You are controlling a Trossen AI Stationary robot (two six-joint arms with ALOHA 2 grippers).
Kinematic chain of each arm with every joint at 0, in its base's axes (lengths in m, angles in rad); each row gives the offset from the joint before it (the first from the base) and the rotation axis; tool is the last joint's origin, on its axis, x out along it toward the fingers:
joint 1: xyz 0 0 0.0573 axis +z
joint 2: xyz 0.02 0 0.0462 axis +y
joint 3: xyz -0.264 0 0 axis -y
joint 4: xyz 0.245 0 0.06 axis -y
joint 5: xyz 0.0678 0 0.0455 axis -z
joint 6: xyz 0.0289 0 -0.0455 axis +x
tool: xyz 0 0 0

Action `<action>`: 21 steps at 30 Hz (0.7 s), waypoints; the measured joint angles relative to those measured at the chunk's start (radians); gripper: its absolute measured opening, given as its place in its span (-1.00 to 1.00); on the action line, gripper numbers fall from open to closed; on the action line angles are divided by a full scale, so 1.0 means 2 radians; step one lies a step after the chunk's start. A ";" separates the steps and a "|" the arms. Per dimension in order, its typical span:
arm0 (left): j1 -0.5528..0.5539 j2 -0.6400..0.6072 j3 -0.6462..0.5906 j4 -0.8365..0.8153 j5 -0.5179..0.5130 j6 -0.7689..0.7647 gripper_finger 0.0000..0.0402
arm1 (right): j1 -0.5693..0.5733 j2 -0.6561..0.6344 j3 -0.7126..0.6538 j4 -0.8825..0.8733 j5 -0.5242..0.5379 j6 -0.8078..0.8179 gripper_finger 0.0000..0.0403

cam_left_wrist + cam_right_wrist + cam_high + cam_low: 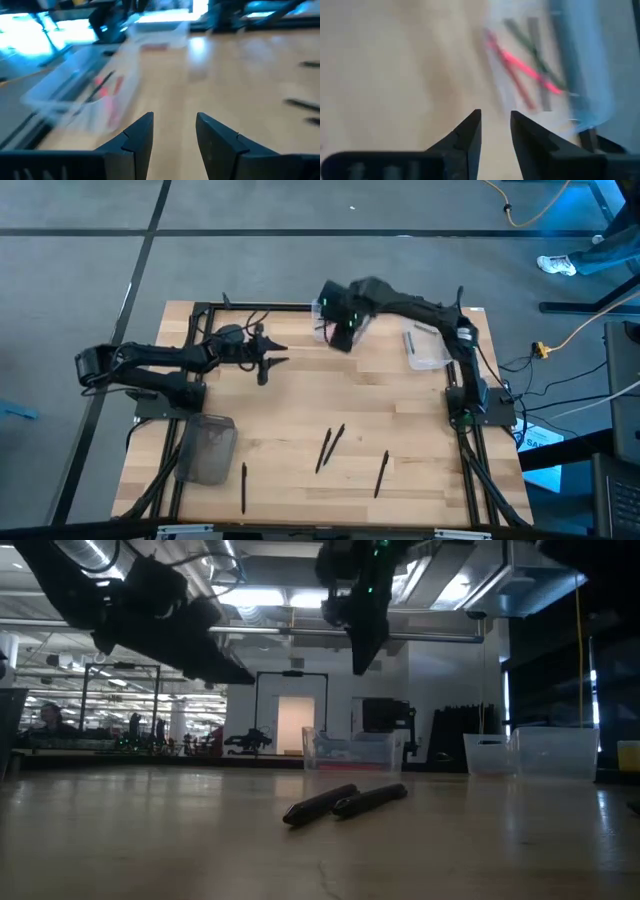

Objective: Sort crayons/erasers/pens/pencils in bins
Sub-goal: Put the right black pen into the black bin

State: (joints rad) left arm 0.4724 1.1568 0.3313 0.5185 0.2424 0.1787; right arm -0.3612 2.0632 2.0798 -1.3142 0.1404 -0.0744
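- Right gripper (pixel 340 330), seen from above, hangs at the table's far edge over a clear bin (pixel 330 330) it mostly hides; the four dark pens (pixel 331 446) lie well apart from it toward the near edge, long axes running roughly near-to-far. The left gripper (pixel 268 358) is moving near the left-middle. A second clear bin (pixel 425 347) sits by the right arm's base, the smoky grey bin (pixel 206 448) at near left with one pen (pixel 243 485) just beside it.
- Low view: two pens (pixel 345 802) lie nearly touching, both grippers held high above the table.
- Left wrist view: its fingers (pixel 138 135) stand parted, holding nothing; a clear bin (pixel 80 95) ahead holds red sticks, probably crayons.
- Right wrist view: fingers (pixel 467 132) narrowly apart and empty, above a bin's red and dark-green sticks (pixel 525 67).
- Judging by distance, neither arm is clearly nearer to the middle pens.
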 joint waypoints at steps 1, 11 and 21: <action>-0.012 0.001 0.000 0.006 0.002 -0.007 -0.30 | 0.013 -0.014 -0.026 0.012 0.003 0.013 -0.47; -0.152 0.075 0.066 0.021 -0.078 -0.069 -0.30 | 0.186 -0.151 -0.286 0.166 0.103 0.232 -0.47; -0.287 0.245 0.187 0.020 -0.192 -0.180 -0.23 | 0.370 -0.246 -0.468 0.206 0.265 0.484 -0.47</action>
State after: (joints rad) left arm -0.1008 1.6467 0.7046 0.5591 -0.1418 -0.1804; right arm 0.3783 1.5704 1.1436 -0.9017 0.6698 0.8931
